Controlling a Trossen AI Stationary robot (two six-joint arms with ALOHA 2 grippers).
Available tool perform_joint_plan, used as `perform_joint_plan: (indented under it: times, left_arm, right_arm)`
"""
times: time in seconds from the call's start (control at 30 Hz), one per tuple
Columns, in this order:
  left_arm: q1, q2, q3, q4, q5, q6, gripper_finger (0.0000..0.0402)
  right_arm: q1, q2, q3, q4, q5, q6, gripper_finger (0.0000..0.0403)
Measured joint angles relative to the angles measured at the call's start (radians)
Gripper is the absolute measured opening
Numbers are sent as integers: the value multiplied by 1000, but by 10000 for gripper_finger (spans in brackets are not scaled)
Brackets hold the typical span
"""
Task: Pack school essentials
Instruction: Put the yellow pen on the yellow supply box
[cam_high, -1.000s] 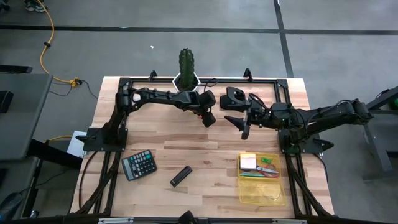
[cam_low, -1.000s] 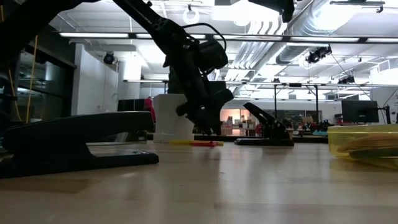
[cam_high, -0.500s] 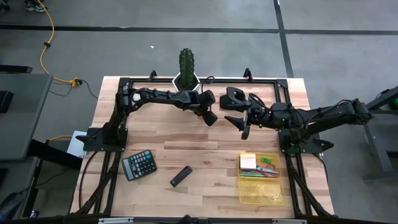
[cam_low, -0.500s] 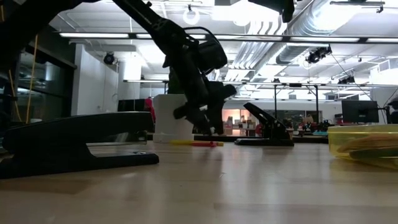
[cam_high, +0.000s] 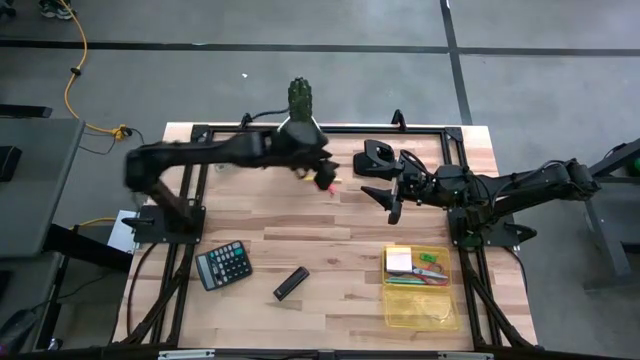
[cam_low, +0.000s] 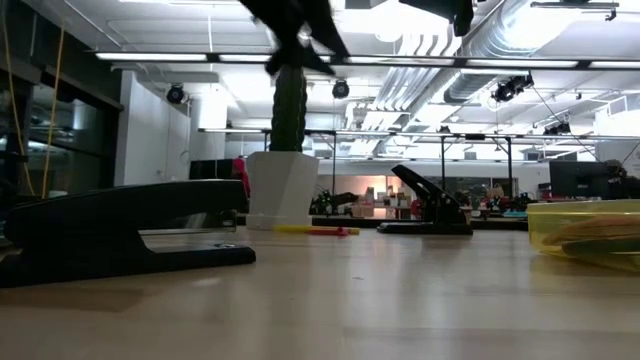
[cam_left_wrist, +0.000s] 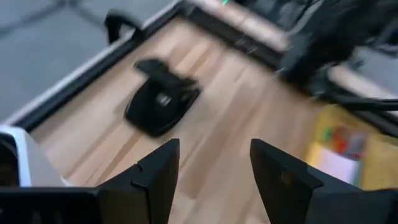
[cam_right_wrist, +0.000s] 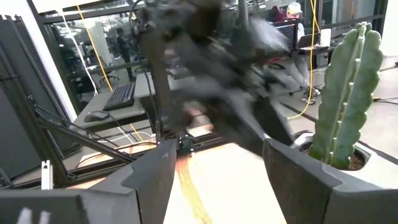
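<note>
The left hand (cam_high: 322, 178) hangs in the air over the far middle of the desk (cam_high: 330, 245), just in front of the cactus (cam_high: 300, 98). Its wrist view shows the two fingers spread with nothing between them, so it is open and empty. The low view shows why it is there: a yellow-and-red pen (cam_low: 315, 230) lies flat on the wood beneath, in front of the white pot (cam_low: 280, 190). I judge this the next item to be packed. Whether it is one pen or two lying end to end I cannot tell.

The right hand (cam_high: 385, 200) waits near the black hole punch (cam_high: 378, 155). It too is spread wide and carries nothing. It sits between the pen and the yellow tray (cam_high: 445, 310), perhaps placed for a handover.

The tray stands at the near right, on the right arm's side. It holds one square sticky-note pad (cam_high: 400, 260), one pair of red-handled scissors (cam_high: 430, 262) and some thin pens too small to count.

One calculator (cam_high: 223, 265) and one black stapler (cam_high: 291, 283) lie at the near left, well apart from the tray. Neither looks meant for packing.
</note>
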Motion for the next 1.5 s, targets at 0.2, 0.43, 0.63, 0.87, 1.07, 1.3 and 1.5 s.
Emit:
perform_joint_plan:
  times: [0.2,0.43,0.63,0.87,1.07,1.3,1.5]
  left_arm:
    - [-115,-311,-240,247,-22,92,186]
    - [-232,-633,-582,567,-77,88,186]
    - [-272,-792,-685,604,-157,111,186]
    - [-271,-843,-687,607,-207,166,186]
    - [-271,-845,-687,607,-207,159,186]
    - [-271,-845,-687,607,-200,175,186]
    - [-271,-845,-687,636,-200,175,186]
  right_arm:
    - [0,0,0,0,0,0,233]
    - [0,0,0,0,0,0,233]
    - [0,0,0,0,0,-8,233]
    - [0,0,0,0,0,-2,233]
    - [0,0,0,-1,0,-1,233]
    - [-19,29,9,-6,79,124,233]
    - [-144,248,194,-283,-87,153,233]
